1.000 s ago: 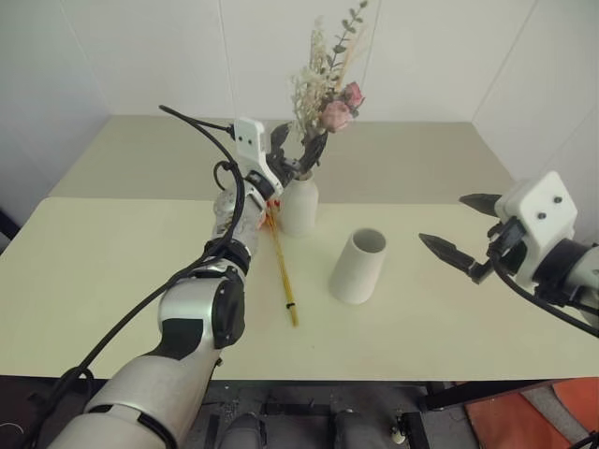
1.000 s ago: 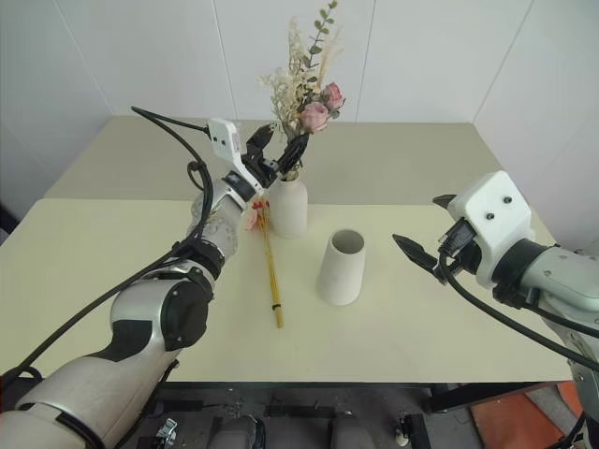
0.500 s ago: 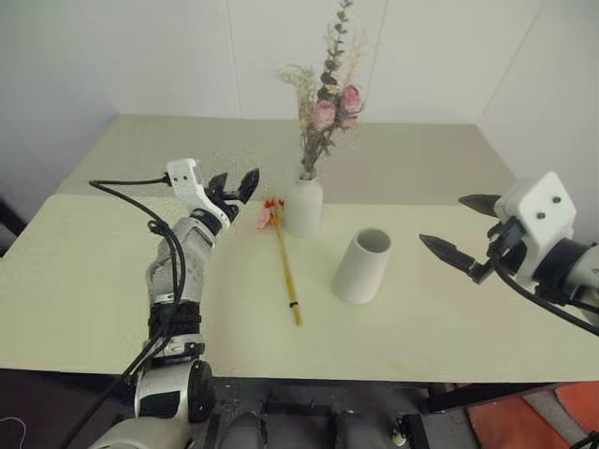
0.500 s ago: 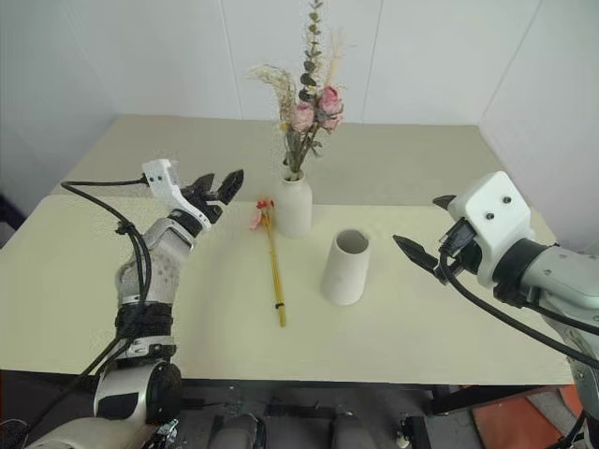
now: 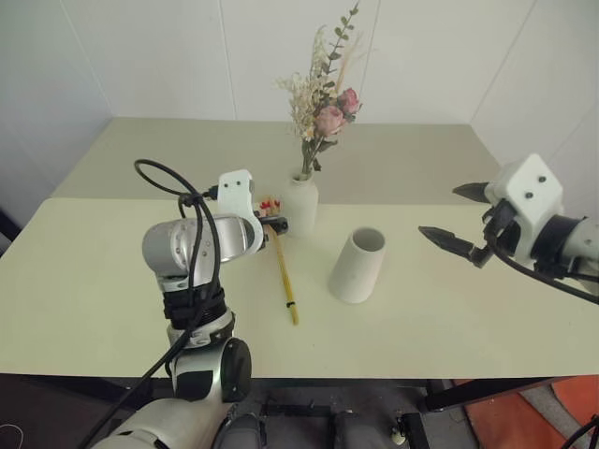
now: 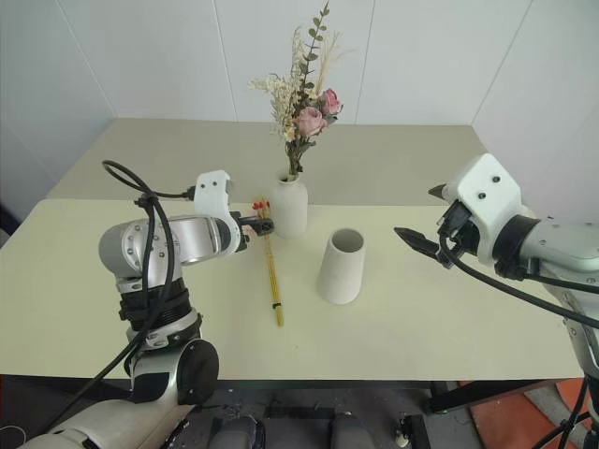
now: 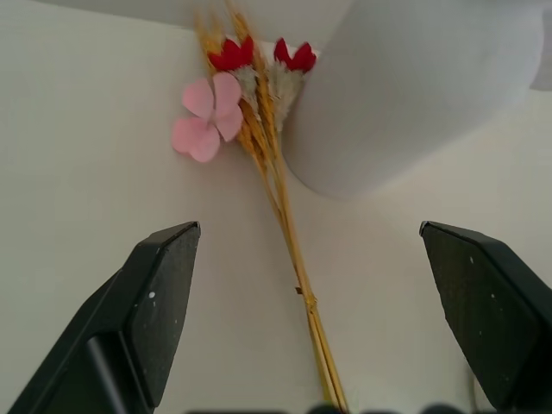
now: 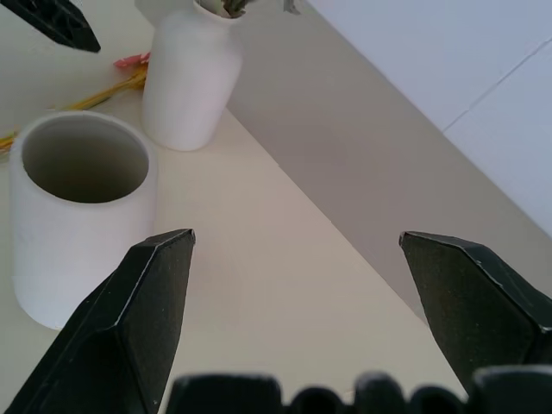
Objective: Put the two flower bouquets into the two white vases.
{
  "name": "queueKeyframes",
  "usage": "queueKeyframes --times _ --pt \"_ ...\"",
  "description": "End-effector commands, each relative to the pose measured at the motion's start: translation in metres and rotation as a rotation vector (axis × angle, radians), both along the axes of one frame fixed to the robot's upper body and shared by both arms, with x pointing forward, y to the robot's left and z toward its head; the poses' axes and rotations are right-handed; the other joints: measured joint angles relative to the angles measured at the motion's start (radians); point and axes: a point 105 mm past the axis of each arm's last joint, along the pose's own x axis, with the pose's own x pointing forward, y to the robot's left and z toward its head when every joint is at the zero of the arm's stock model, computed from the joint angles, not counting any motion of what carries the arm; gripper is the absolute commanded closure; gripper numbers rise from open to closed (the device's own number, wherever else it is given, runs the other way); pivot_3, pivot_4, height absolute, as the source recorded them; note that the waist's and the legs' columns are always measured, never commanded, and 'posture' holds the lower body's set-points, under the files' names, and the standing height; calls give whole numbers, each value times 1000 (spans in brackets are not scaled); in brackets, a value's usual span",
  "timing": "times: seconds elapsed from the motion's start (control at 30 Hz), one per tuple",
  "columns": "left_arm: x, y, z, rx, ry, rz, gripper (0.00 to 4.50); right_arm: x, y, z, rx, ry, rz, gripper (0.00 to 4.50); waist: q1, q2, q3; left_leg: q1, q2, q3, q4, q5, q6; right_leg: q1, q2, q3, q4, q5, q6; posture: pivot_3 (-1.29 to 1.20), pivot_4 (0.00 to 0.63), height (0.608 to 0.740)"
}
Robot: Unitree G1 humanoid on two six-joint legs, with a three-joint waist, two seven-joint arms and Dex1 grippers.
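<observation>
matte table (image 5: 112,281), slim straw-stemmed bouquet (image 5: 284,277)

Pale yellow-green table (image 5: 94,281), white panelled walls (image 5: 150,56)

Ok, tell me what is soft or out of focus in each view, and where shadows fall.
Left wrist view: the dark knobs at the bottom edge are soft, the slim bouquet fairly crisp, with a faint shadow under the bottle vase. Right wrist view: bottom knobs blurred, the wide vase clearer. Head views: even light, a soft shadow beside the wide vase.
</observation>
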Motion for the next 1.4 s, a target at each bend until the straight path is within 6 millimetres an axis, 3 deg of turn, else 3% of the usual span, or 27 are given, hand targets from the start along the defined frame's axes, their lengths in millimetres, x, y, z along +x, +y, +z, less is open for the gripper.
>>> queueKeyframes --times 0.03,0.27,0.7,0.8,1.17,1.3,1.4 --pt "2 -14 -3 -11 45 -26 32 -7 -1 17 -34 -44 29 15 1 0 0 0 0 0 0 0 0 0 0 0 0 0 0 0 150 740" --pt "0 -26 -29 9 165 -17 32 -15 -12 19 -88 -4 29 15 1 0 0 -2 0 0 0 0 0 -2 0 0 -1 0 0 0 150 740" --pt "5 -54 -36 -35 229 -136 32 -15 -14 18 -71 -11 -13 15 2 0 0 -3 -1 1 -1 0 0 -3 -1 1 -1 0 0 0 150 740" --pt "6 -54 -41 -19 260 -124 650 -15 -15 19 -64 -18 -23 15 2 0 0 -2 -1 1 -1 0 0 -3 -1 1 0 0 0 0 150 740" --pt "11 -61 -54 -39 316 -134 4300 -12 -18 16 -50 -27 -52 15 11 0 0 -2 -1 1 -1 0 0 -3 -1 1 -1 0 0 0 150 740" --pt "20 -53 -48 57 235 -69 4469 -11 -19 17 -50 -31 -59 15 11 0 0 -2 -1 1 -1 0 0 -2 -1 1 -1 0 0 0 150 740" --pt "33 -33 -35 85 112 85 4469 -11 -19 17 -50 -34 -60 15 9 0 0 -3 -1 1 -1 0 0 -3 -1 1 -1 0 0 0 150 740"
